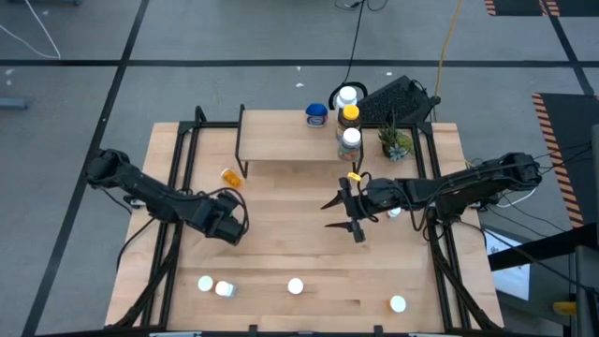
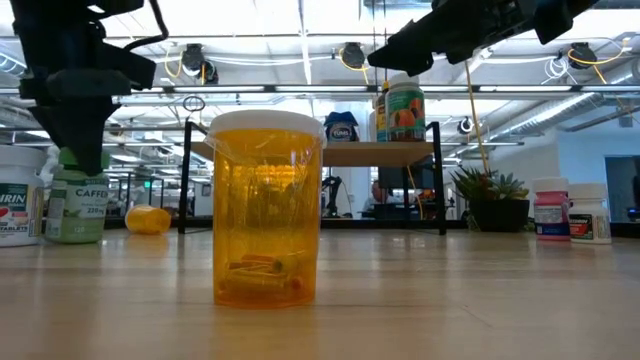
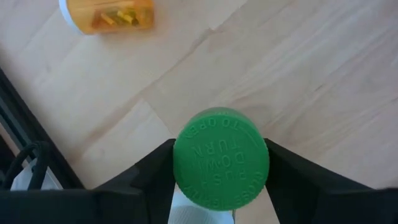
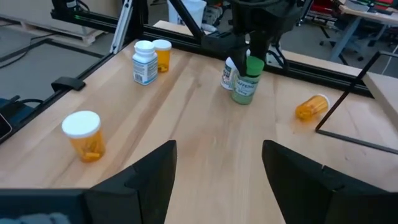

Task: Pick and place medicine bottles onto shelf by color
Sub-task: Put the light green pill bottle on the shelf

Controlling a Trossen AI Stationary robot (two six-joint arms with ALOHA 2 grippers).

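A green-capped green bottle [image 3: 221, 165] stands upright on the table's left half, right beside a white bottle [image 4: 228, 73]. My left gripper [image 1: 231, 223] is over it, shut on its cap. My right gripper [image 1: 349, 213] hangs open above the table's middle, holding nothing. The shelf [image 1: 281, 140] stands at the far edge. On its right end are a blue-capped bottle [image 1: 316, 114], a white bottle [image 1: 348, 95], an amber bottle [image 1: 349, 115] and a white-capped bottle [image 1: 350, 139]. An orange bottle [image 1: 230, 176] lies on its side before the shelf's left end. My left gripper has the green bottle's round cap [image 3: 186, 149] pinched between its two fingers, one on each side. The fingers come from above, pointing down. The bottle stands upright with its base [image 4: 242, 99] on the table.
Several white-capped bottles stand near the front edge: a pair [image 1: 214, 285], an orange one [image 1: 296, 286] and one at the right [image 1: 398, 303]. Another white bottle [image 1: 394, 212] stands under my right arm. A potted plant [image 1: 395, 140] is at the shelf's right end.
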